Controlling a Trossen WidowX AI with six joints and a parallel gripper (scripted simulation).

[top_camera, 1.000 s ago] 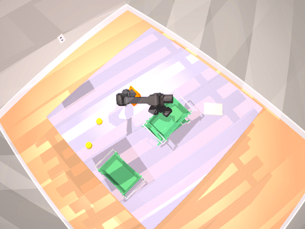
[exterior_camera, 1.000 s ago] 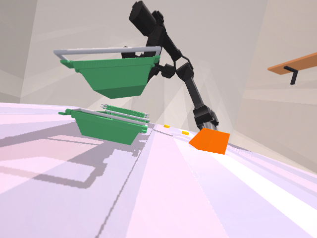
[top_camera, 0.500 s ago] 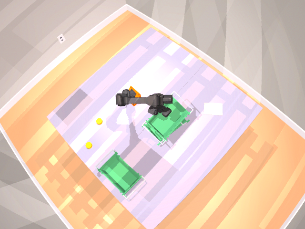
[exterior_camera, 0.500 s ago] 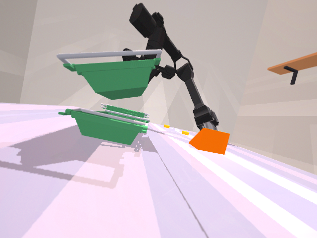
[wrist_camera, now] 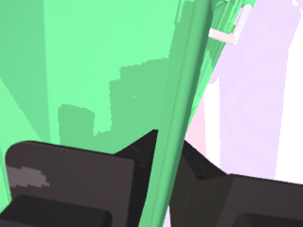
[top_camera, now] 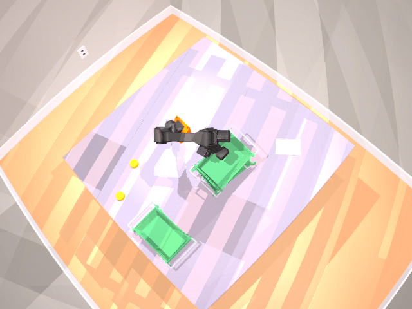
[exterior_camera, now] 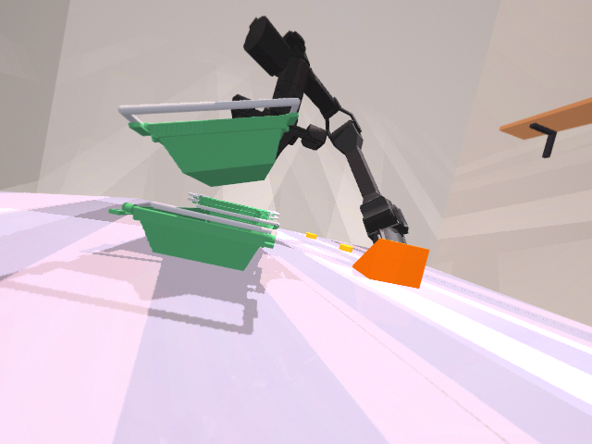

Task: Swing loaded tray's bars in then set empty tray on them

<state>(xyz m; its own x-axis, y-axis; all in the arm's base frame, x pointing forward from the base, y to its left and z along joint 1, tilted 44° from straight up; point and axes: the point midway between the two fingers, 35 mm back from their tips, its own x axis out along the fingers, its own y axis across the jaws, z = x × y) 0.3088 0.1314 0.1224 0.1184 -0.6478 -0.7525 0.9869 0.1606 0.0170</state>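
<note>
My gripper (top_camera: 212, 152) (wrist_camera: 164, 138) is shut on one side wall of the empty green tray (top_camera: 224, 166) (exterior_camera: 219, 148) (wrist_camera: 180, 95). It holds this tray roughly level in the air, with a clear gap above the loaded green tray (top_camera: 248, 165) (exterior_camera: 195, 240). The held tray's wire bars stand out past its ends. In the top view it covers nearly all of the loaded tray, whose corner shows at the right. In the exterior view a grey wire bar (exterior_camera: 215, 219) lies along the loaded tray's top, and part of another shows behind it. The blocks are hidden.
Another green tray (top_camera: 159, 232) (exterior_camera: 234, 205) stands apart near the table's edge, its bars out. Two yellow discs (top_camera: 133, 163) (top_camera: 120, 196) lie left of the arm. An orange block (exterior_camera: 394, 264) is by the arm's base. A white square (top_camera: 288, 147) lies right of the trays.
</note>
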